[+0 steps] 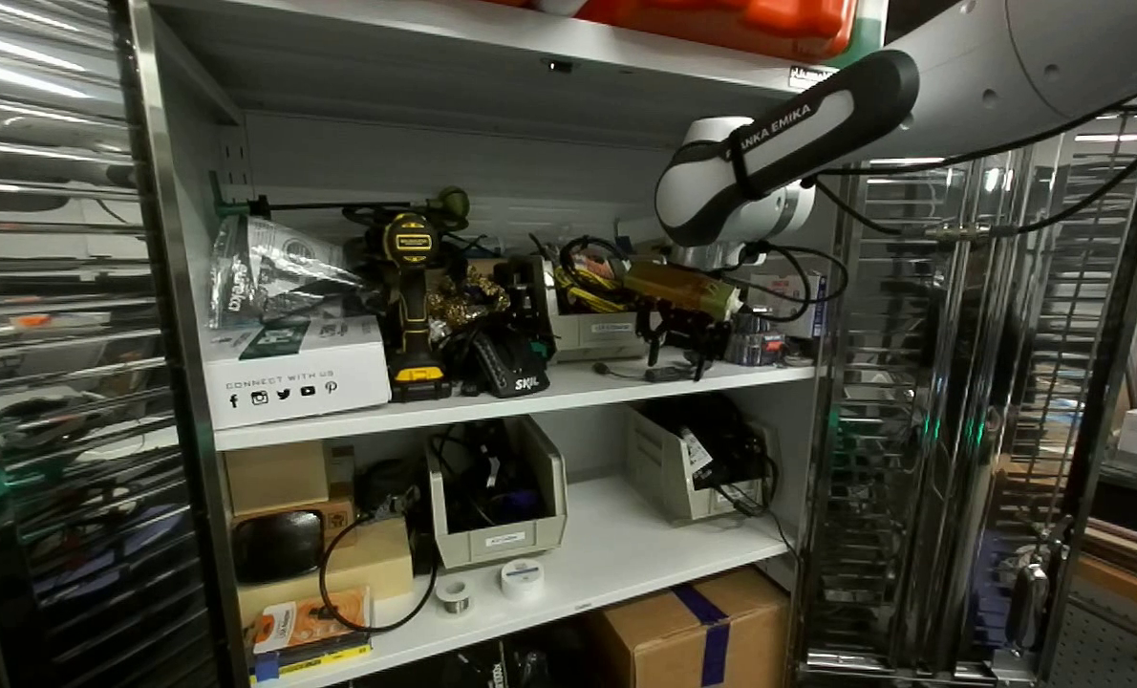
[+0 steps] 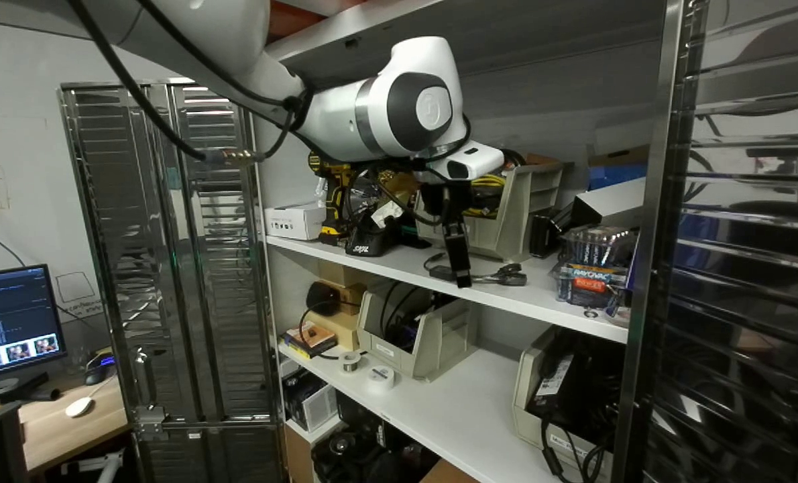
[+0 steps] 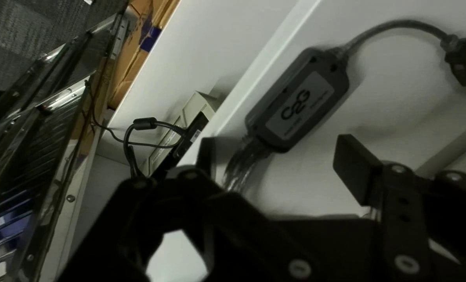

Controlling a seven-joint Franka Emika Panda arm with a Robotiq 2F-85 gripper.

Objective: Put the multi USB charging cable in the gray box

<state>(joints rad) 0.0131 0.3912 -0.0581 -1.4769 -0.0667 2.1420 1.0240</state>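
The multi USB charging cable lies on the upper shelf near its front edge. In the wrist view its dark flat module [image 3: 297,102] has a short lead ending in a plug [image 3: 464,62], and a bundle of strands [image 3: 241,168] runs between my fingers, nearer the left one. The cable also shows in both exterior views [image 1: 669,373] [image 2: 505,275]. My gripper [image 3: 282,164] is open above the shelf at the cable, holding nothing; it shows in both exterior views [image 1: 674,358] [image 2: 461,268]. A gray box [image 1: 611,332] [image 2: 516,221] with yellow cables stands just behind.
Two more gray boxes stand on the lower shelf, left [image 1: 504,547] and right [image 1: 659,468]. A SKIL charger [image 1: 511,368], a yellow drill [image 1: 413,287] and a battery pack [image 2: 590,268] flank the gripper on the upper shelf. Cabinet doors [image 1: 912,430] stand open.
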